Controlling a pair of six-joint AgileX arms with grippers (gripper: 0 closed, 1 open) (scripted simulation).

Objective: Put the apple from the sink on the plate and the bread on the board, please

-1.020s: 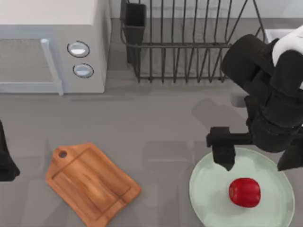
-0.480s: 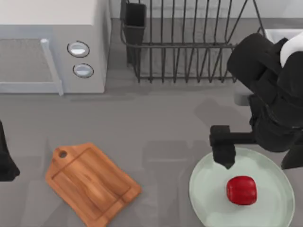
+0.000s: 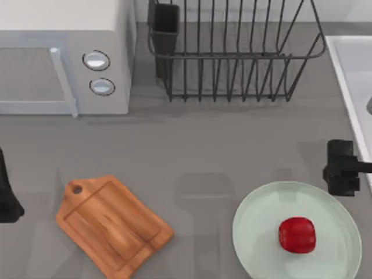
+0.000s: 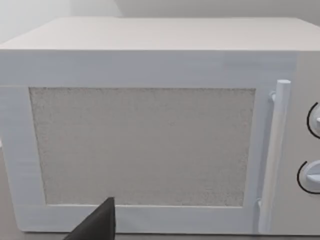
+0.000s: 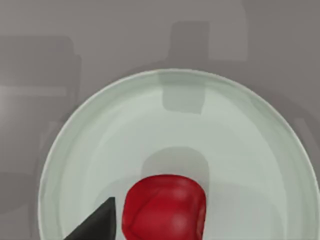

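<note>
The apple (image 3: 297, 235) lies on the plate (image 3: 256, 224), about at its middle, nothing gripping it. The right tool (image 3: 343, 174) hangs above the surface (image 3: 203, 151) just off the plate's far right rim, between the plate and the sink (image 3: 349, 75); I cannot tell how far its fingers are parted, and it carries nothing. The apple sits below and a little left of it. The board (image 3: 110, 224) lies bare, well to the left of that tool. The left tool (image 3: 7, 200) is parked at the left edge, facing the microwave (image 4: 150, 125); its opening cannot be told either.
</note>
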